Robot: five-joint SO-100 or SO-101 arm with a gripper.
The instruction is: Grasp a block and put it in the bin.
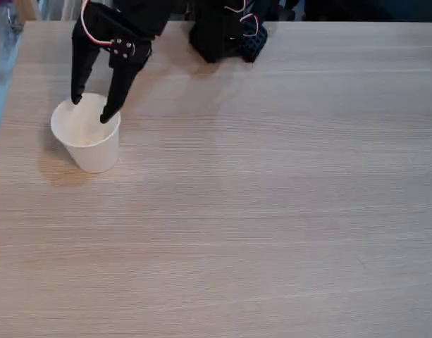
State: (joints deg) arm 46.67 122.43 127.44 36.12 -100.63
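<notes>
1. Your cup (87, 141) stands upright on the table (272, 211), far out toward nine o'clock from the middle of the fixed view and a little up. Its round rim faces the camera and the body tapers down to a narrower base.
2. Look inside the cup: you see a pale, off-white interior with a faint warmer patch low on the inner wall. You cannot tell whether that patch is the block or just shading; no clear cube shape stands out in there.
3. Your gripper (90, 109) hangs over the cup mouth, reaching down from twelve o'clock. Its two black fingers are spread apart, with nothing between them. One fingertip (76, 98) sits at the rim's ten-o'clock side, the other at about two o'clock, over the opening.
4. Whether the tips touch the rim or hover just above it is not readable from this angle.
5. The arm (124, 28) is cut off by the top edge of the frame, so you see just the lower part, with red and white wires looping along it.
6. The black base (219, 35), at twelve o'clock on the table's far edge, is likewise cropped.
7. The cup throws a soft shadow toward eight o'clock on the wood.
</notes>
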